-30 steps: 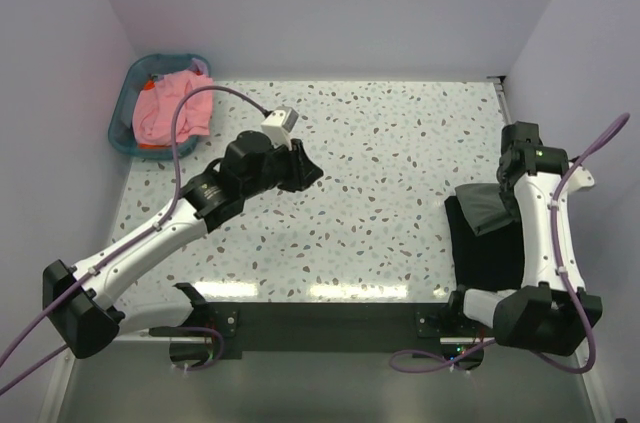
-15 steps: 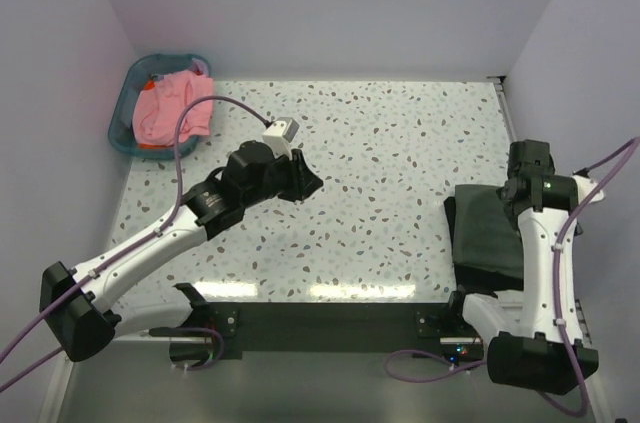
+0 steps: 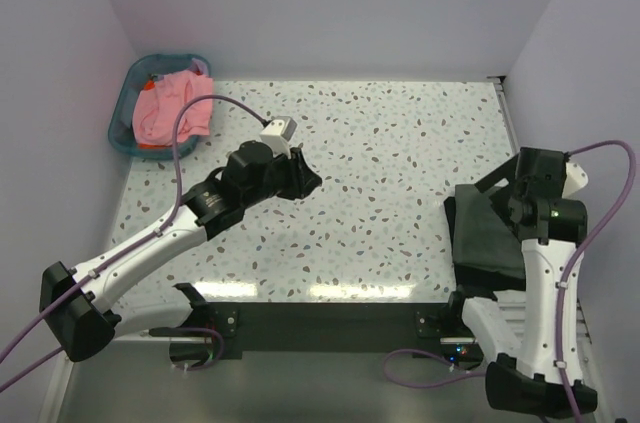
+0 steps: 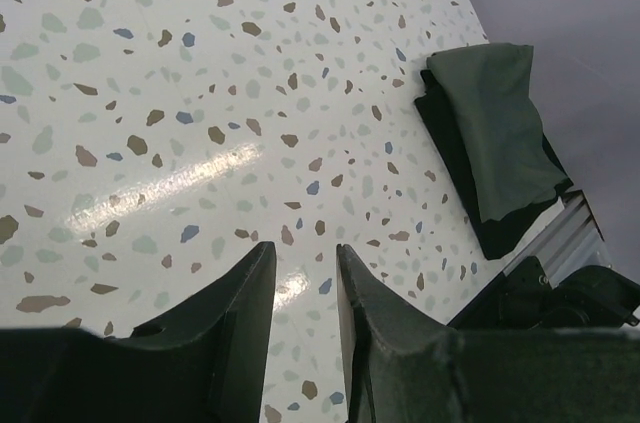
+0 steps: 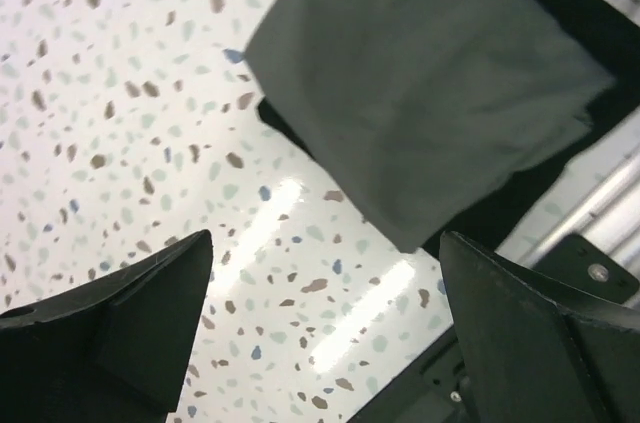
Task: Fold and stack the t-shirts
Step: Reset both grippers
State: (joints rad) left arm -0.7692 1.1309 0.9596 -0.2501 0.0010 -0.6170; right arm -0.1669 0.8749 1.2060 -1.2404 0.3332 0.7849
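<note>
A folded dark olive-grey t-shirt (image 3: 487, 228) lies flat on a folded black t-shirt (image 4: 495, 238) at the table's right near edge. In the right wrist view the olive t-shirt (image 5: 430, 83) fills the upper right. My right gripper (image 5: 325, 243) hovers above the shirt, open wide, with nothing between the fingers. Over the left-middle of the table, my left gripper (image 4: 305, 258) has its jaws apart and empty, above bare tabletop. A salmon-pink t-shirt (image 3: 170, 111) lies crumpled in the basket at the far left.
The teal plastic basket (image 3: 122, 108) stands in the far left corner against the wall. White walls close the table (image 3: 400, 143) on the left, back and right. The arms' dark mounting rail (image 3: 330, 328) runs along the near edge.
My right gripper opened, let go of the olive t-shirt and rose a little; the shirt now lies flat. The left gripper's jaws widened a little; its arm barely moved.
</note>
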